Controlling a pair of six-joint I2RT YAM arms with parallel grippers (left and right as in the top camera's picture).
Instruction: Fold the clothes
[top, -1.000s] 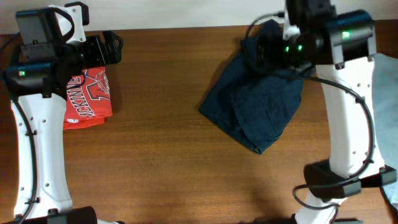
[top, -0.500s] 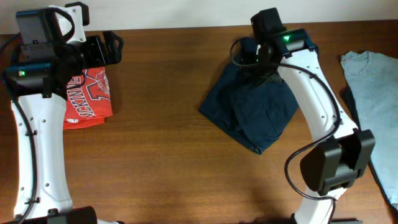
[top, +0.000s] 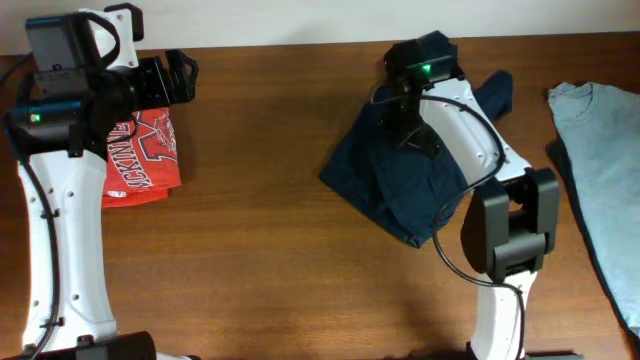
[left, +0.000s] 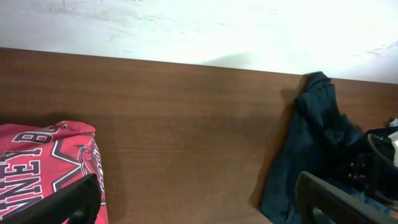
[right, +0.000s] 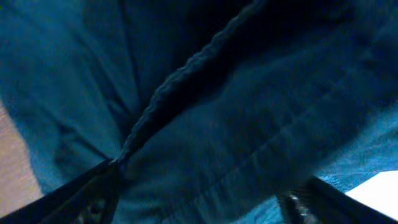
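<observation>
The clothes are one dark navy garment (top: 400, 190), lying crumpled and partly doubled over at the table's right centre, with a flap sticking out at its far right. It also shows in the left wrist view (left: 311, 143). My right gripper (top: 405, 115) is down on the garment's far part. In the right wrist view the navy fabric (right: 199, 112) fills the frame, and the right gripper's (right: 202, 199) fingers stand wide apart over it, open. My left gripper (top: 180, 78) is open and empty above the table's far left, also seen in its own view (left: 196, 196).
A folded red shirt with white lettering (top: 140, 155) lies at the left under my left arm, also in the left wrist view (left: 37, 162). A pale grey-blue T-shirt (top: 595, 140) lies along the right edge. A white wall runs behind the table's far edge.
My right arm has swung left and down onto the navy garment's far part, uncovering the pale T-shirt. A navy flap now sticks out at the far right. The left arm has not moved.
</observation>
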